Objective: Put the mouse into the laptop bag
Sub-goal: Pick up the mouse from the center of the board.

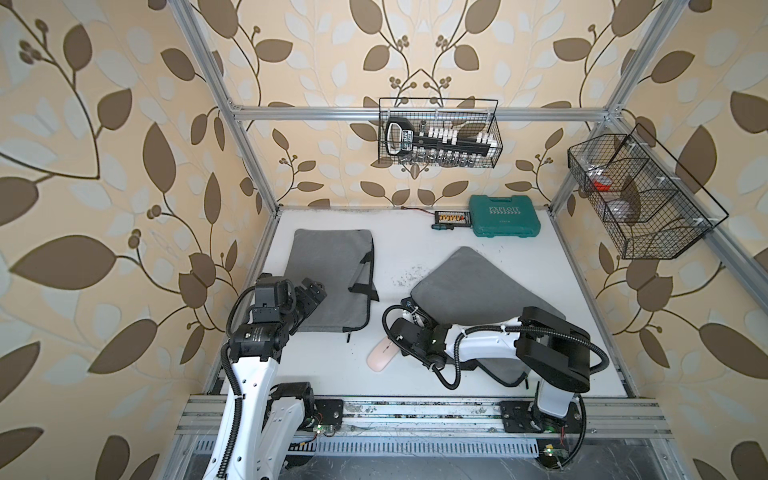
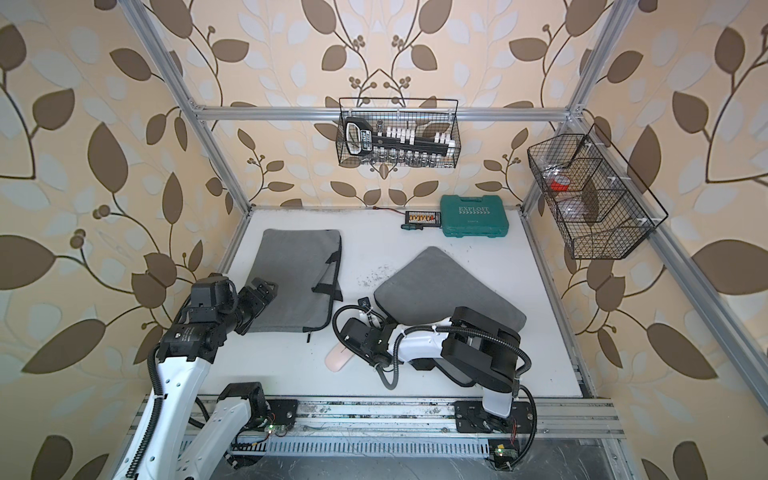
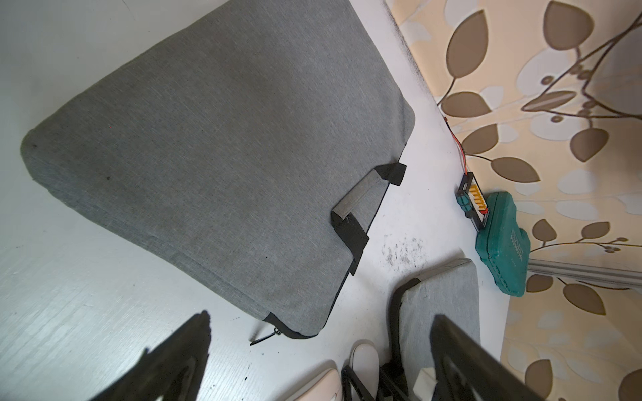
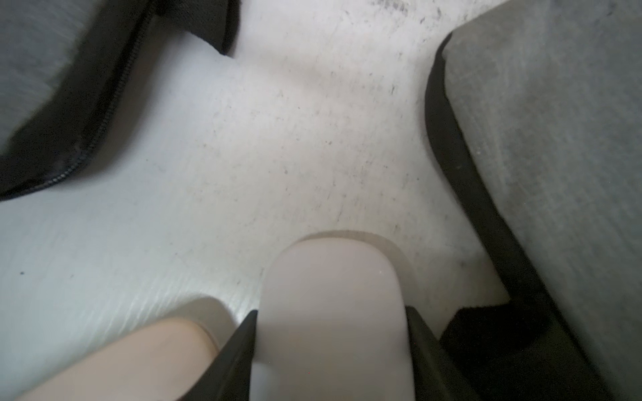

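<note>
Carefully: your right claw [image 4: 331, 310] clasps the mouse [image 4: 330, 270] near the bag [image 1: 332, 266]; your left claw [image 1: 313, 291] hangs released over it. The slick shell could squirt free on lifting.

We are reading "EXPLOIT" in pale capitals on the lid of the teal tool case [image 1: 505, 216], above a row of arrowheads. We are finding the black tool [image 1: 401, 135] label in the wire basket [image 1: 492, 158] too small to read.

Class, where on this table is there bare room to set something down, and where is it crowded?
Free: front-left table between left bag, front rail and pink mouse; also the back-right strip between right bag and teal case. Crowded: around the right gripper and white mouse, beside the pink one.
</note>
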`<state>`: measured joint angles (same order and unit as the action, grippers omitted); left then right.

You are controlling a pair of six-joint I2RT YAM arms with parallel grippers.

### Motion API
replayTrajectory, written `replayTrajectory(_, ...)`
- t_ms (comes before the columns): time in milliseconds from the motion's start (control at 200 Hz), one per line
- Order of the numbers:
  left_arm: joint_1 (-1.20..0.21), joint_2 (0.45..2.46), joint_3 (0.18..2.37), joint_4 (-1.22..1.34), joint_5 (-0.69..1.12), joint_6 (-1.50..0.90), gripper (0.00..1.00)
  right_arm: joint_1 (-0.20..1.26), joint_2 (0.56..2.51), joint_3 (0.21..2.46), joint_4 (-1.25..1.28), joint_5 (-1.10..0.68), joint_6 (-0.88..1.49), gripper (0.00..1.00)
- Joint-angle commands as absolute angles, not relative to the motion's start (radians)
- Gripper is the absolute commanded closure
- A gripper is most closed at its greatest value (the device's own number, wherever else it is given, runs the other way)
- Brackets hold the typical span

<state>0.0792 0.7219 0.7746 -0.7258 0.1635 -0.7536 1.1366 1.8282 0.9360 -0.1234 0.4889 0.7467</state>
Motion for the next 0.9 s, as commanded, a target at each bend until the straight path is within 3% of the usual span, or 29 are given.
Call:
replayTrajectory(0, 0.078, 0.75, 0.798, -0.684, 0.205, -0.737, 0.01, 1.134, 1.845, 0.883, -0.236, 0.405, 0.762, 0.53)
replayTrajectory(475, 0.044, 0.932, 0.86, -0.582, 0.428, -0.919, 0.01, 1.106, 1.658, 0.923, -0.211, 0.385, 0.724, 0.58)
replayTrajectory(700, -0.145, 1.103, 0.94, -0.543, 0.141, -0.935, 0.01, 1.063, 1.6, 0.945, -0.167, 0.352, 0.703, 0.6)
replayTrajectory(895, -0.275, 1.464, 1.141, -0.573, -0.085, -0.793, 0.02, 1.01, 1.603, 0.948, -0.124, 0.307, 0.684, 0.61)
